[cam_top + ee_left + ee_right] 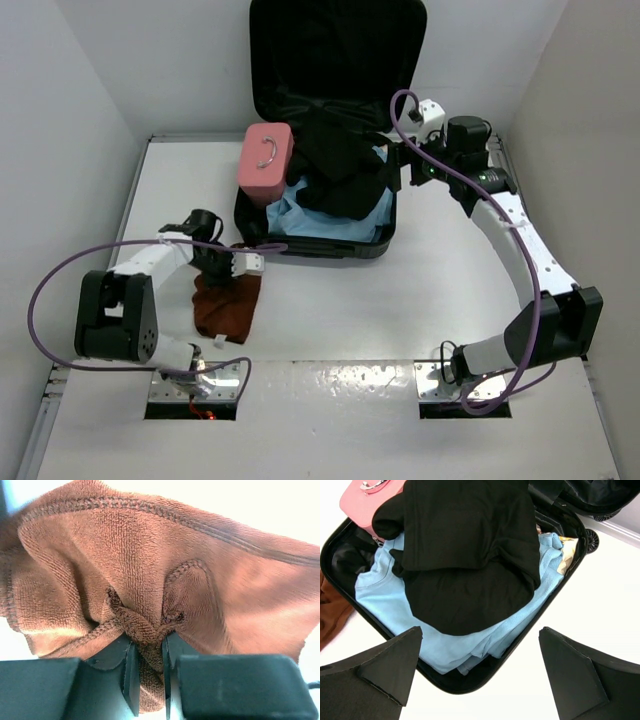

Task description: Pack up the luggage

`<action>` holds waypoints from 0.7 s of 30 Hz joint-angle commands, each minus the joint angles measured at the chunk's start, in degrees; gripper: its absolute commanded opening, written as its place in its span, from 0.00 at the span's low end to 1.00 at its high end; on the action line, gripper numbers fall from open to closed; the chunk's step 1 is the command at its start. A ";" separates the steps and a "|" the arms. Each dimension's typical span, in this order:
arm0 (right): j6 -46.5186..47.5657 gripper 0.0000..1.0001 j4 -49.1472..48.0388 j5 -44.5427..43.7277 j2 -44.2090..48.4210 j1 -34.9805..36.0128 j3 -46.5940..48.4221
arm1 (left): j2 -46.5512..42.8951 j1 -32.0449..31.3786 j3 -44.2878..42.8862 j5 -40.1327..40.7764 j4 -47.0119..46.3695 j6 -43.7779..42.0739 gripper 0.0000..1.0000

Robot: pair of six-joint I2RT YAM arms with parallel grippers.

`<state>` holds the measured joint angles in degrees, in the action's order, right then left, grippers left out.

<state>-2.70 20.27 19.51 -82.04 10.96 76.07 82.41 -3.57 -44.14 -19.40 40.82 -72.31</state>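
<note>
Suitcase (320, 248) open, clothes (470, 555) inside.
Left gripper (148, 652) pinches brown cloth (150, 555) just in front of the suitcase; right gripper (479, 635) hangs wide open over the suitcase.

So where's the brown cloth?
In the top view the brown cloth lies on the table at the left, just in front of the luggage, pinched in the left gripper.
</note>
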 commanded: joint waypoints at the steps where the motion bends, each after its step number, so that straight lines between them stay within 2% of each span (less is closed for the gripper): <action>1: 0.77 1.00 -0.50 -0.52 1.36 -0.33 -0.40 | -6.02 -4.06 -8.22 -12.32 9.44 -0.82 0.12; 3: 1.12 1.00 -0.41 0.00 1.10 -0.68 -0.23 | -9.53 -6.61 -12.70 -15.13 10.77 1.46 0.06; 6: 0.94 0.98 -0.50 0.27 0.57 -1.55 -0.31 | -10.25 -12.93 -23.16 -18.74 9.99 7.61 0.00; 10: -0.37 0.98 -1.29 0.09 0.03 -2.26 -0.84 | -7.45 -19.01 -35.64 -18.66 1.57 19.29 0.00; 11: -0.55 0.98 -2.07 0.09 -0.14 -2.35 -1.01 | -5.53 -20.49 -38.80 -17.27 -1.15 23.67 0.00; 13: -1.51 0.98 -2.34 -0.26 -0.57 -3.49 -1.02 | -2.89 -21.65 -41.37 -15.77 -7.65 26.95 0.00; 18: -3.63 0.98 -3.84 0.44 -2.68 -4.81 -0.49 | 11.96 -24.02 -52.86 -10.32 -8.91 27.48 0.00; 19: -3.89 0.98 -4.10 0.70 -3.12 -4.81 -0.40 | 17.12 -24.02 -54.37 -9.79 -8.91 27.49 0.00; 21: -4.42 0.97 -5.07 1.23 -4.17 -4.90 0.30 | 21.46 -24.02 -57.44 -9.78 -8.91 26.79 0.01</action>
<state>-5.15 18.57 19.68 -84.90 6.26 75.24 96.99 -27.16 -98.94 -31.07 32.97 -47.22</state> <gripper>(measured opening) 0.980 0.214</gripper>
